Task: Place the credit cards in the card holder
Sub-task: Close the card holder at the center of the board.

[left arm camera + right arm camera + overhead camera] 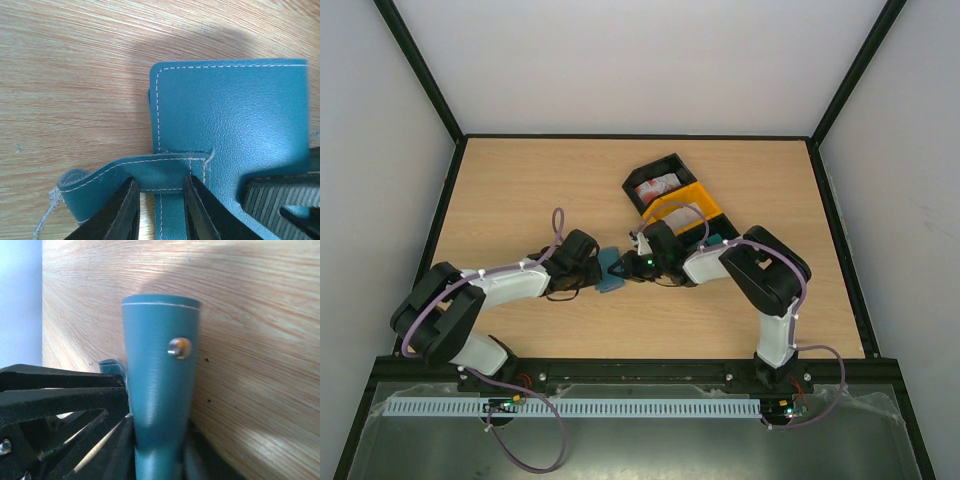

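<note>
The wallet [611,270] sits mid-table between the 2 arms, just near-left of the bins. The left gripper [160,212] is over its strap [110,175], with the fingers [122,215] apart. The right gripper [159,462] clamps the cover, which stands up from between its jaws with the snap [179,347] showing. Red-and-white cards [653,187] lie in the far black bin [650,168], beside a yellow bin [698,192].
</note>
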You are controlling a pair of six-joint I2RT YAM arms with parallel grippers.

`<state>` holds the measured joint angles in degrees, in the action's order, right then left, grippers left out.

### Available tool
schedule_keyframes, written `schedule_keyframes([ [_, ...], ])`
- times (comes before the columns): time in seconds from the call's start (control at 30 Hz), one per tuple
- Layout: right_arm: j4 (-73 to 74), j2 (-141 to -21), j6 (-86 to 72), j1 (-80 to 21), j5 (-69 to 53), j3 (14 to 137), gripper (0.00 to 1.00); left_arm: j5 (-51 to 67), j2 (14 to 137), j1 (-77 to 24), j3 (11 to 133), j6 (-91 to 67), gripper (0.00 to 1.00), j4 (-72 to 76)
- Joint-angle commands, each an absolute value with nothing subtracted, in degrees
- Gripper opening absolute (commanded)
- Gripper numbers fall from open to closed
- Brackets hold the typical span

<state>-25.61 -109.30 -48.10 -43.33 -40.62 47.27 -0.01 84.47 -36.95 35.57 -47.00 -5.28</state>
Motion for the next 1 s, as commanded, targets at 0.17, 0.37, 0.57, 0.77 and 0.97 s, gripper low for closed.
schedule_keyframes([
  [0.17, -17.70, -104.91, -41.73, -44.21, -35.50, 51.02, 0.02, 1.63, 81.48, -36.93, 34.15, -46.67, 0.35, -4.59],
  [0.37, 4.40, -98.19, -31.63, -44.28, -20.11, 57.28, 0.02, -7.23, 68.08, -34.80, 37.48, -47.77, 0.56, -10.57],
  [0.57, 20.94, -94.19, -27.39, -47.08, 1.89, 63.12, 0.02, -6.98, 59.36, -25.44, 41.71, -46.93, 0.61, -12.62],
  [0.77, 35.40, -97.80, -27.50, -54.73, 21.34, 71.26, 0.02, -4.22, 58.14, -22.13, 46.32, -44.56, 0.62, -14.38],
  [0.97, 49.75, -110.11, -30.15, -61.59, 36.95, 79.88, 0.02, -3.26, 57.49, -20.70, 46.61, -43.93, 0.63, -15.35],
])
